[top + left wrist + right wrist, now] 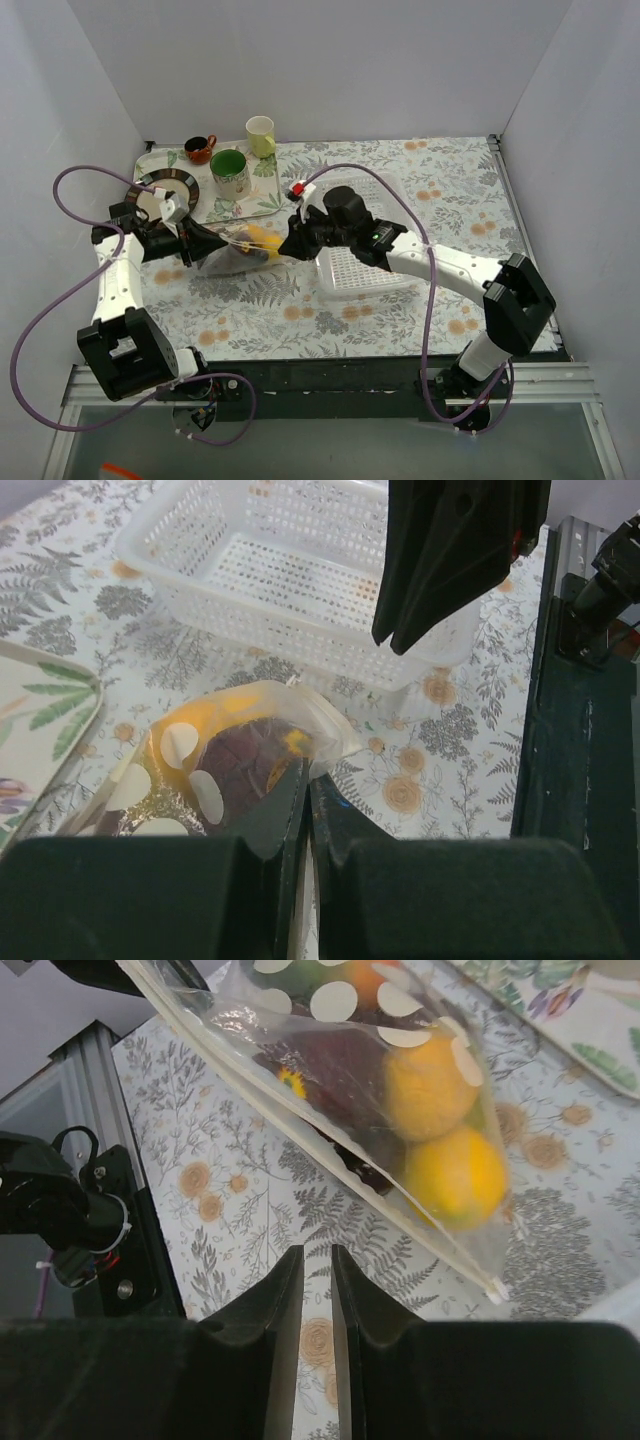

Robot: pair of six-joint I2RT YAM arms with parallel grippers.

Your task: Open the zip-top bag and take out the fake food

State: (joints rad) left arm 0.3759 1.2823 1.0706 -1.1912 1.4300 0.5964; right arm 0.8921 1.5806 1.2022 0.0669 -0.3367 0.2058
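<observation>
Grippers at work: our left gripper (pixel 305 815) clamps the zip-top bag (pixel 215 765) of fake food (pixel 440 1130); our right gripper (pixel 317 1290) hovers slightly open, holding nothing.

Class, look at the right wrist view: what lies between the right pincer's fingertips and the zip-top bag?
Nothing: only bare floral tablecloth shows between the right pincer and the zip-top bag, seen in the right wrist view.

zip-top bag (pixel 330 1070): clear plastic with white dots, lifted off the tabletop, hanging tilted, seal edge looks partly open | fake food (pixel 445 1135): bunched inside the bag, yellow lemon lowest, orange-yellow piece above it, dark purple pieces beside them
</observation>
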